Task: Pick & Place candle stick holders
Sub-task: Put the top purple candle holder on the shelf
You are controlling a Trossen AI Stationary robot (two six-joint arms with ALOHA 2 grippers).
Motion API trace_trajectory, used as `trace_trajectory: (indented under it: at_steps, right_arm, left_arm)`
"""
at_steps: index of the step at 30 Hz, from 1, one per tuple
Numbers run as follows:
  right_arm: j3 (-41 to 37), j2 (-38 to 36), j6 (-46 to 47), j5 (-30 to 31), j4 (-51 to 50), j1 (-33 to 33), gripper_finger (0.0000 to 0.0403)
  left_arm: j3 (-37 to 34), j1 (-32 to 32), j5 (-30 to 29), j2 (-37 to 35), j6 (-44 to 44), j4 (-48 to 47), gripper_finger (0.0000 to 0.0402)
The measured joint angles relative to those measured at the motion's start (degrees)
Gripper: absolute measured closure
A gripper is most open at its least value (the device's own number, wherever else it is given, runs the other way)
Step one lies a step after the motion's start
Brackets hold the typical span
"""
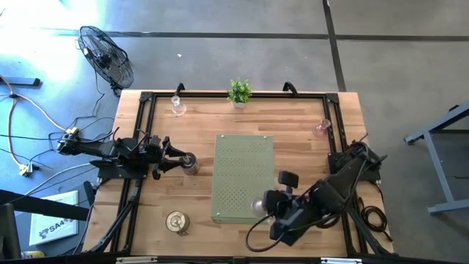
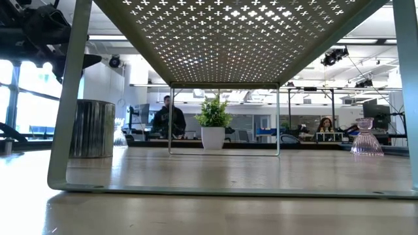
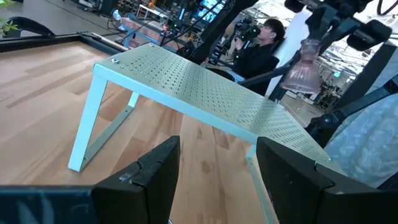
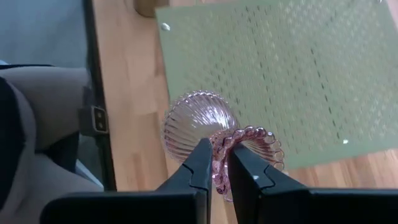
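Observation:
My right gripper (image 4: pixel 219 171) is shut on a pink ribbed glass candle stick holder (image 4: pixel 200 126). It hangs above the near right corner of the green perforated shelf (image 1: pixel 242 172). My left gripper (image 3: pixel 211 180) stands open at the table's left and points level at the shelf, with nothing between its fingers. A shiny silver holder (image 1: pixel 190 163) stands on its base just off that gripper's tips. Another metal holder (image 1: pixel 176 221) stands near the front edge. A clear glass holder (image 1: pixel 178 107) is at the far left and a pink one (image 1: pixel 322 129) at the right. My right gripper pinches the pink holder's beaded upper rim (image 4: pixel 219 180) between its two fingers, coming steeply from above and slanting. The holder hangs below the fingers, slightly tilted, with its flared ribbed foot (image 3: pixel 303 73) lowest. It is lifted clear of the shelf and the table.
A small green potted plant (image 1: pixel 239 92) stands at the far edge's middle. A black frame (image 1: pixel 146 99) runs along the table's sides. Bare wood lies to the left and right of the shelf. People sit in the room beyond the table.

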Motion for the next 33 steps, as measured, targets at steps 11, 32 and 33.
trace_trajectory:
  at_steps: [11,32,33]
  right_arm:
    - [-5.15,0.0,1.99,-2.81,-1.11,-3.53,0.038]
    - [-8.89,-0.24,-0.39,-10.88,6.43,-6.24,0.0359]
    - [-8.89,-0.24,-0.87,-10.93,7.19,-6.23,0.036]
  left_arm:
    - [0.0,0.0,-0.02,0.0,0.0,-0.04,0.0192]
    - [-0.09,0.01,-0.26,0.0,-0.02,0.6,0.0192]
    - [-0.11,0.0,-0.21,0.0,-0.02,0.62,0.0192]
